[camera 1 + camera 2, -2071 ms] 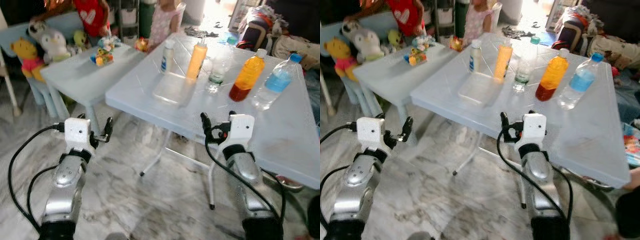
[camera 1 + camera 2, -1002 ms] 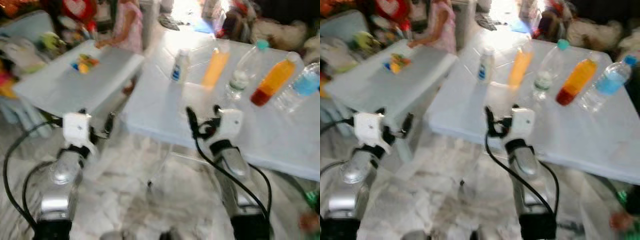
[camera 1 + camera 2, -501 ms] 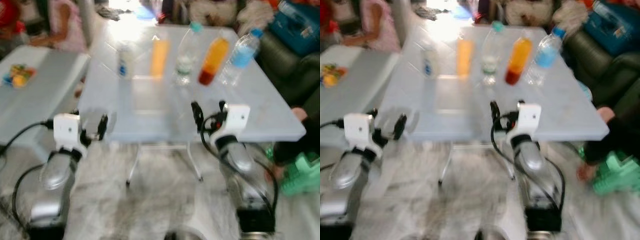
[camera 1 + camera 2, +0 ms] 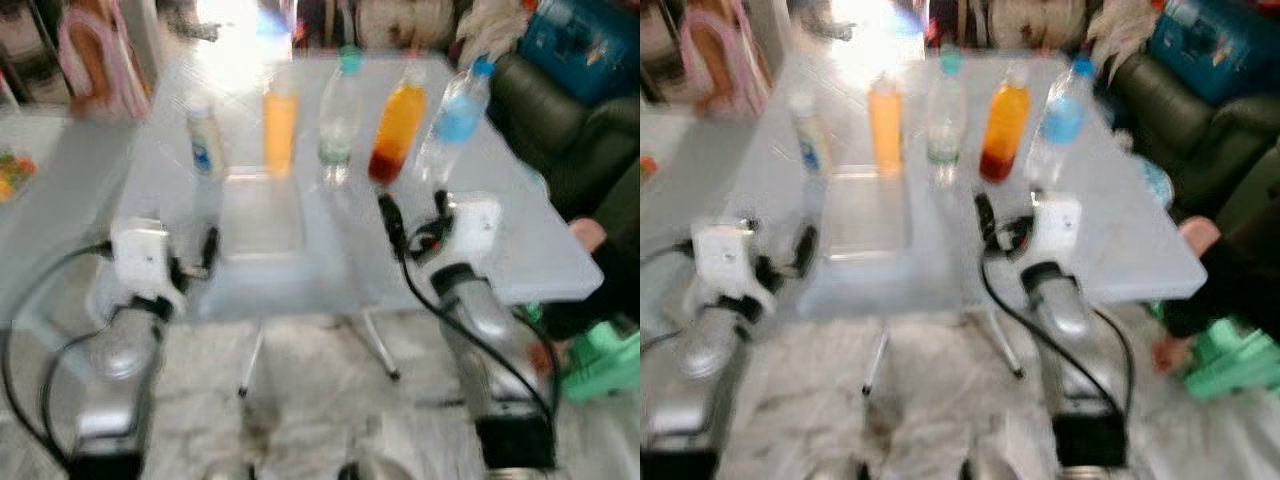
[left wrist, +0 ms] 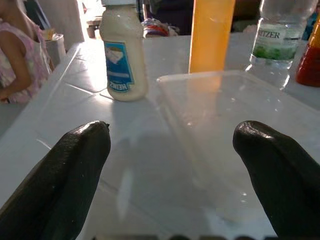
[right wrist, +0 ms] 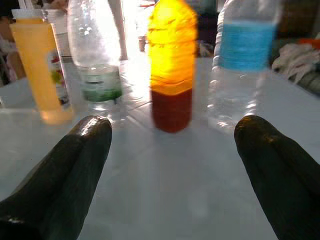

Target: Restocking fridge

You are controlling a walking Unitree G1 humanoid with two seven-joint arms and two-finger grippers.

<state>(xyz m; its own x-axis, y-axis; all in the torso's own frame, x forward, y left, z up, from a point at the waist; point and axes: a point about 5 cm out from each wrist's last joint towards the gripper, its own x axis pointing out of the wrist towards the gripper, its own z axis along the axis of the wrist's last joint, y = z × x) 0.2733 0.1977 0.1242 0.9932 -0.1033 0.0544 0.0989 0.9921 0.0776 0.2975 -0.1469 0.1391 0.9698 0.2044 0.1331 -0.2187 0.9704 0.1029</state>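
Both arms reach level over the table (image 4: 330, 270), fingers spread: left gripper (image 5: 172, 165) facing the tray (image 5: 235, 130), right gripper (image 6: 172, 160) facing the bottles (image 6: 171, 65)

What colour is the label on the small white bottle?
Blue, on the small white bottle; clearest in the left wrist view.

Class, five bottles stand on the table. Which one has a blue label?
The clear water bottle at the row's right end, beside the orange-and-red juice bottle. The small white bottle carries only a blue patch.
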